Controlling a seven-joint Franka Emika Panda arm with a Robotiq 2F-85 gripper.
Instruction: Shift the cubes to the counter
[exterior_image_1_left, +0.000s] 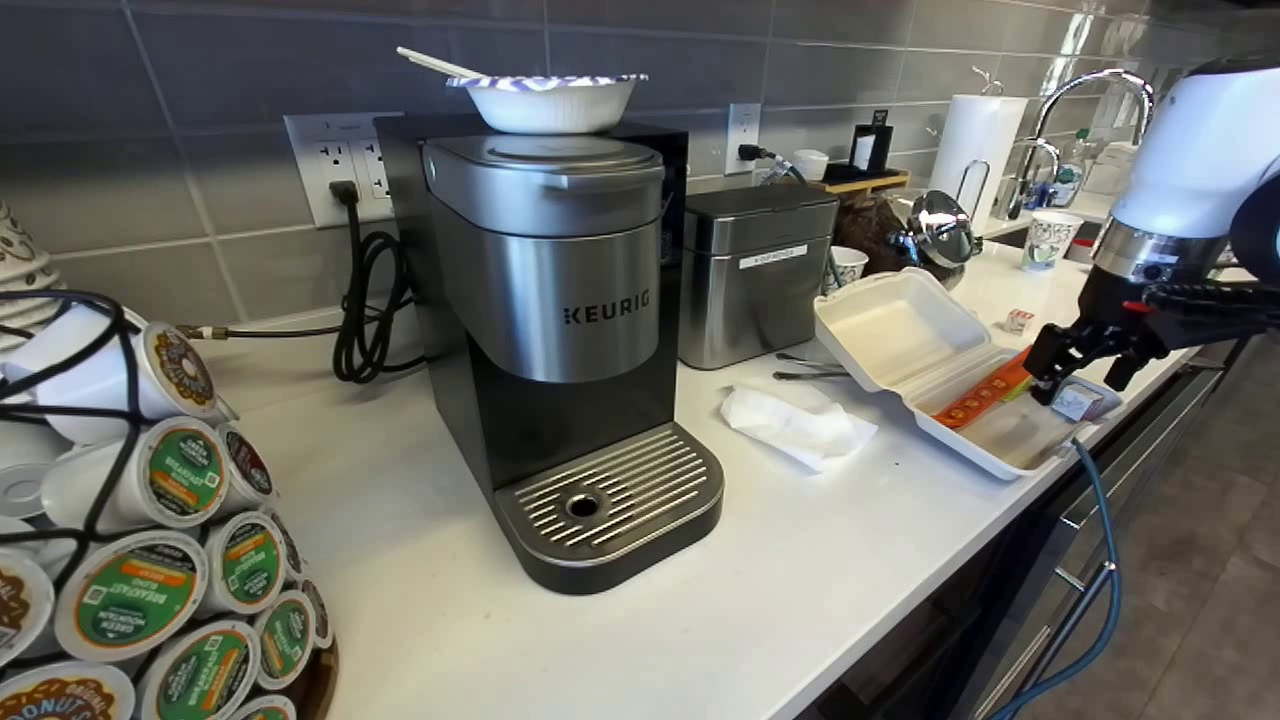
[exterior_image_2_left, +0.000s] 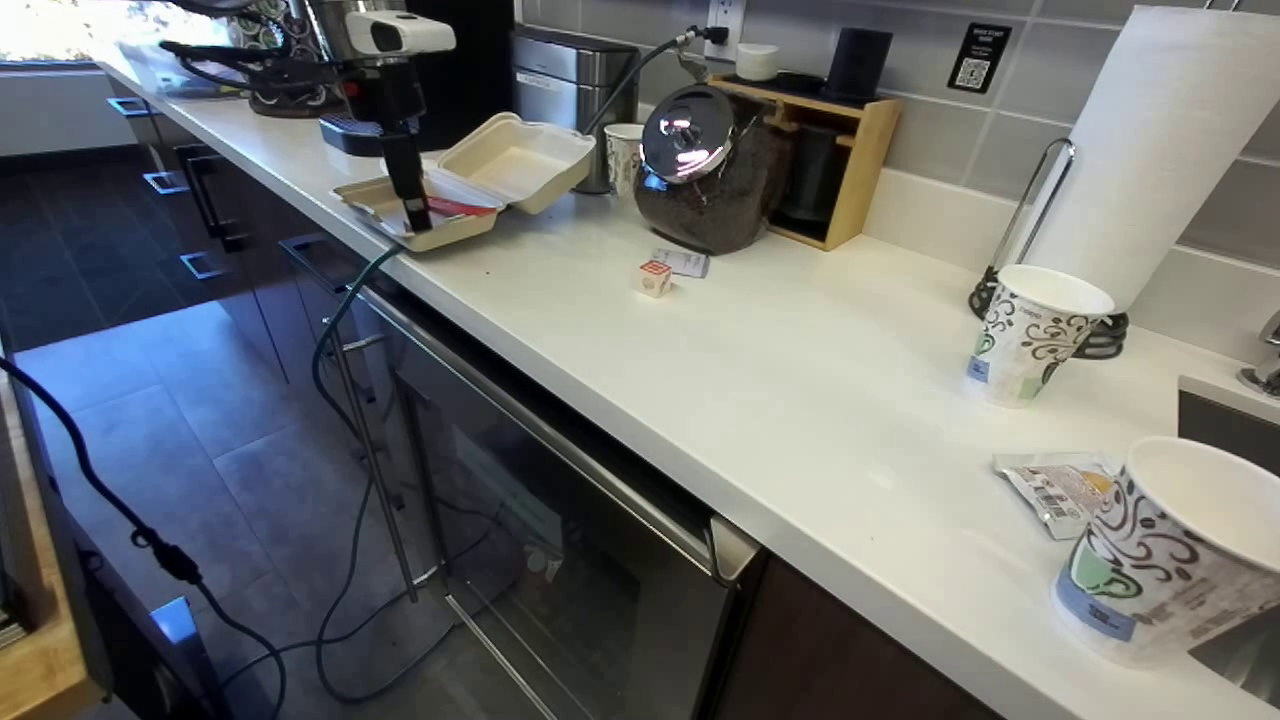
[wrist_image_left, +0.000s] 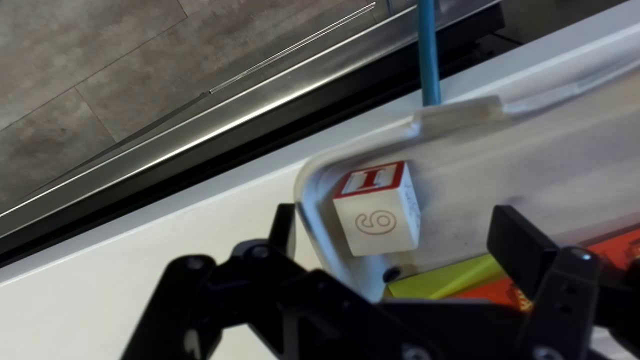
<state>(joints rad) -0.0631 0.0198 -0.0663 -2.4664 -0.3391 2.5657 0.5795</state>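
Note:
A white cube with red lettering (wrist_image_left: 377, 215) lies in the end of the white foam tray (wrist_image_left: 462, 117); it also shows in an exterior view (exterior_image_1_left: 1076, 402). A second cube (exterior_image_2_left: 654, 280) sits on the off-white counter (exterior_image_2_left: 800, 400); it shows in both exterior views (exterior_image_1_left: 1018, 321). My gripper (wrist_image_left: 395, 222) is open and empty over the tray's end. In the wrist view the cube appears between the spread fingers, touching neither. The gripper also shows low at the tray in an exterior view (exterior_image_1_left: 1082, 382). I cannot make out the tray's cube in an exterior view (exterior_image_2_left: 408, 200), where a finger stands in front.
An orange-red packet (exterior_image_1_left: 985, 390) lies in the tray beside a yellow-green piece (wrist_image_left: 445, 280). The tray's open lid (exterior_image_1_left: 905, 325) leans toward the wall. A blue cable (wrist_image_left: 428, 55) hangs over the counter edge. A glass jar (exterior_image_2_left: 710, 190) and a paper strip (exterior_image_2_left: 682, 263) are near the second cube.

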